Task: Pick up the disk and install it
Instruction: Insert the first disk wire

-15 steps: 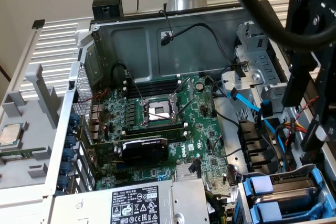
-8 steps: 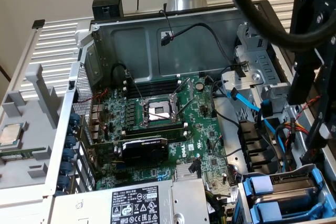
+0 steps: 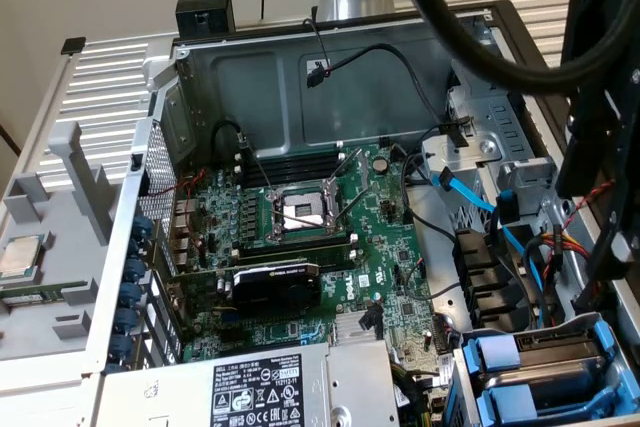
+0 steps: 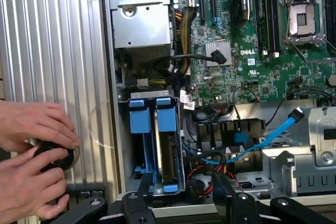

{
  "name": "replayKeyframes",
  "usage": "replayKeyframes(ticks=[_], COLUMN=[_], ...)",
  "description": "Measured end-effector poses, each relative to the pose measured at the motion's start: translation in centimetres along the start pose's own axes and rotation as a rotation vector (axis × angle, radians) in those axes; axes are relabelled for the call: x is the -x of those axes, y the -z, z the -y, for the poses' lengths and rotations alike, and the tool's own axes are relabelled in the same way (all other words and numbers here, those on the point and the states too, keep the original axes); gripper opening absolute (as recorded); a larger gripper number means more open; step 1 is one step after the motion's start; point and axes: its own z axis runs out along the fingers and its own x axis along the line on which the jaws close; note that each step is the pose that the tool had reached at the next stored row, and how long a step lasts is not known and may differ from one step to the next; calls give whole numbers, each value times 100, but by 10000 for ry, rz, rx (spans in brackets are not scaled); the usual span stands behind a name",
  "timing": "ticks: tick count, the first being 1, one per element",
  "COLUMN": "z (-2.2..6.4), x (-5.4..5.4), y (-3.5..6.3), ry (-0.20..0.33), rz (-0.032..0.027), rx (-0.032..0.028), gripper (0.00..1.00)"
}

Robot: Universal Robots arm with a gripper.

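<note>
A ribbed metal counter [image 3: 100, 97] carries the open computer case [image 3: 300, 77]. In its drive cage [image 3: 456, 372], at the exterior view's lower right, the disk [image 3: 550, 347] sits in its blue carrier. The tool [image 4: 184, 203] hangs over it, jaws wide, empty.

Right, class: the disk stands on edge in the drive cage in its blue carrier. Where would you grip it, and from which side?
Take the disk by its exposed narrow edge, pinching across the two flat faces beside the blue carrier tab, coming in through the open side of the drive cage. It stands on edge between the cage walls, so probably only that edge is free.
</note>
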Motion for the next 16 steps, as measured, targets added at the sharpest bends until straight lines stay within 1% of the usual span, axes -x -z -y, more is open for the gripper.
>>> replayKeyframes(ticks=[5,7,11,13,16], z=[28,58,137,160,162], x=[89,124,146,148,148], y=[-75,-112,-185,-222,-266], ry=[-6,-8,-86,-225,-640], rz=[12,12,11,18,31], rx=[0,1,1,1,3], gripper=[57,57,57,57,57])
